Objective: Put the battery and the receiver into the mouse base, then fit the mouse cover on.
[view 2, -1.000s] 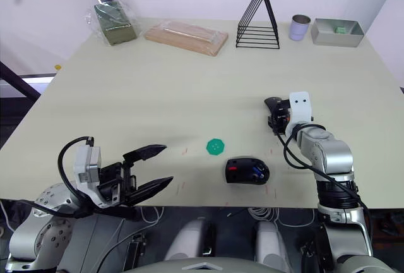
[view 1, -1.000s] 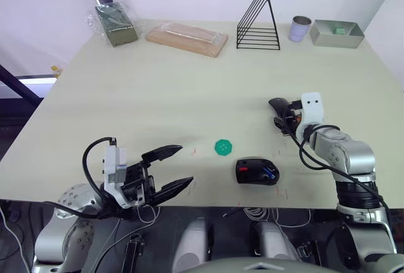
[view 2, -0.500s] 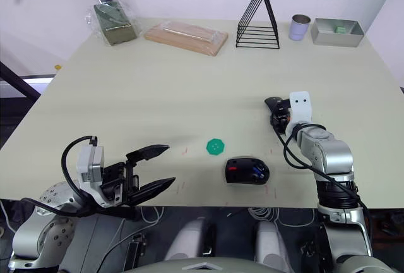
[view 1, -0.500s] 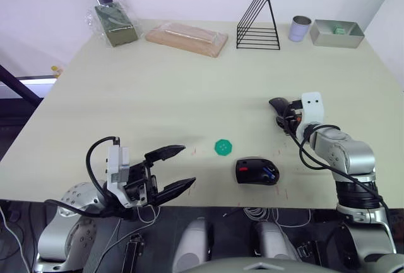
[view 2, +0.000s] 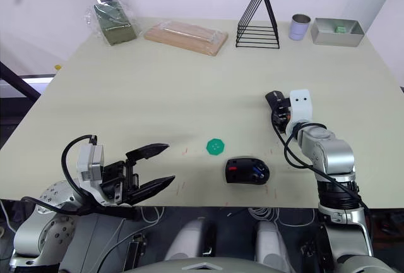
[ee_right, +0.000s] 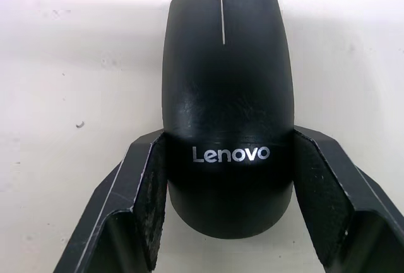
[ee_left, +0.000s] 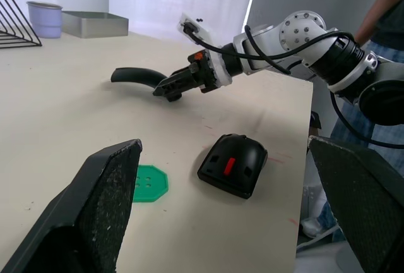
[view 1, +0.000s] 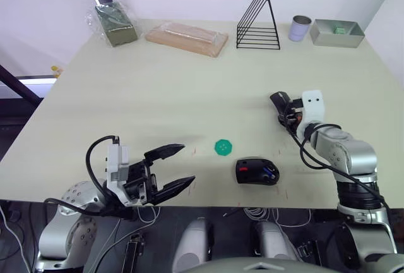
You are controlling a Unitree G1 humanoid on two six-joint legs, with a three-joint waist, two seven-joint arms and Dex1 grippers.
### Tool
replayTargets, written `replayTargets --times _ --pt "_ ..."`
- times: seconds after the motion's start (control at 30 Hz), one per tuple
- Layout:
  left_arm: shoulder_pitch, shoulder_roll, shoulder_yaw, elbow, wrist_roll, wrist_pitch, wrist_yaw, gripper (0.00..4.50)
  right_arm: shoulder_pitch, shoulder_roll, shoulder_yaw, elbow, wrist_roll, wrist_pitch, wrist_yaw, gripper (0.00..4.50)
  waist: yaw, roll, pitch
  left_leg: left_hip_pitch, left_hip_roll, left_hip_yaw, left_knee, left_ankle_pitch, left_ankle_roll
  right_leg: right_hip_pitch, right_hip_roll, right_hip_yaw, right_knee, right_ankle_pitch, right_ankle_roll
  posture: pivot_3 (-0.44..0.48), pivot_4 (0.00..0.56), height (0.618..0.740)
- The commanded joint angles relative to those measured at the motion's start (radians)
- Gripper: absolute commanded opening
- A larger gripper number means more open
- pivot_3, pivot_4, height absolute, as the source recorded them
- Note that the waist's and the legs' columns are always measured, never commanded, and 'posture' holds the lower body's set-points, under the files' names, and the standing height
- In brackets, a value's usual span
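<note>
The mouse cover (ee_right: 226,83), a glossy black shell with a Lenovo mark, sits between the fingers of my right gripper (ee_right: 227,137), which is shut on its rear end. In the eye views the cover (view 1: 279,100) is held at the right of the table, slightly off the surface. The mouse base (view 1: 256,172) lies near the front edge, its black inside facing up, with the blue battery (view 1: 270,174) lying in it. The receiver is hidden. My left gripper (view 1: 184,164) hovers open at the front left, well left of the base.
A flat green disc (view 1: 223,147) lies just left of the base. Along the back stand a bagged green box (view 1: 115,23), a wrapped wooden board (view 1: 187,38), a black wire rack (view 1: 258,23), a cup (view 1: 300,28) and a metal tray (view 1: 337,33). A person (ee_left: 386,7) stands beyond the table's right side.
My right gripper has lifted the mouse cover a little and tilted it away from me. The left gripper has shifted slightly toward the middle, still open.
</note>
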Motion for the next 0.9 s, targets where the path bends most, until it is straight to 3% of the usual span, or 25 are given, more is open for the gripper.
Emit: replayTargets --times 0.03,0.27,0.43,0.6,0.9 --pt "-0.010 0.016 0.007 0.006 -0.001 -0.012 -0.014 4.50 0.005 -0.135 -0.012 -0.168 0.111 0.031 0.195 2.29 0.003 0.003 0.002 0.000 0.000 0.000 0.000 0.000 0.000 0.000 0.000 0.000 0.000 0.000 0.000 0.000 0.150 0.740" --pt "-0.030 0.051 0.009 0.033 -0.017 -0.007 -0.067 4.50 0.055 -0.485 -0.067 -0.366 0.367 0.064 0.609 2.29 0.002 0.001 0.003 0.000 0.001 0.000 -0.001 0.000 0.000 0.000 -0.001 0.000 -0.002 0.000 0.000 0.000 0.150 0.740" --pt "-0.056 0.083 0.009 0.063 -0.025 -0.006 -0.131 4.50 0.079 -0.703 -0.045 -0.421 0.413 -0.051 0.862 2.29 0.003 0.000 0.004 0.000 0.001 0.000 -0.002 0.000 0.000 0.000 -0.003 -0.001 -0.003 0.000 0.000 0.000 0.150 0.740" --pt "-0.087 0.104 0.006 0.095 -0.017 -0.008 -0.180 4.50 0.074 -0.780 0.029 -0.443 0.390 -0.127 0.955 2.29 0.003 -0.003 0.004 0.000 0.001 0.001 -0.002 0.000 0.000 -0.001 -0.005 -0.001 -0.004 0.000 0.000 0.000 0.150 0.740" --pt "-0.113 0.128 -0.005 0.119 -0.005 -0.003 -0.229 4.50 0.064 -0.778 0.233 -0.420 0.240 -0.246 0.988 2.29 0.005 -0.004 0.004 -0.001 0.000 0.002 -0.002 0.000 0.000 -0.002 -0.006 -0.001 -0.004 0.000 0.000 0.000 0.150 0.740"
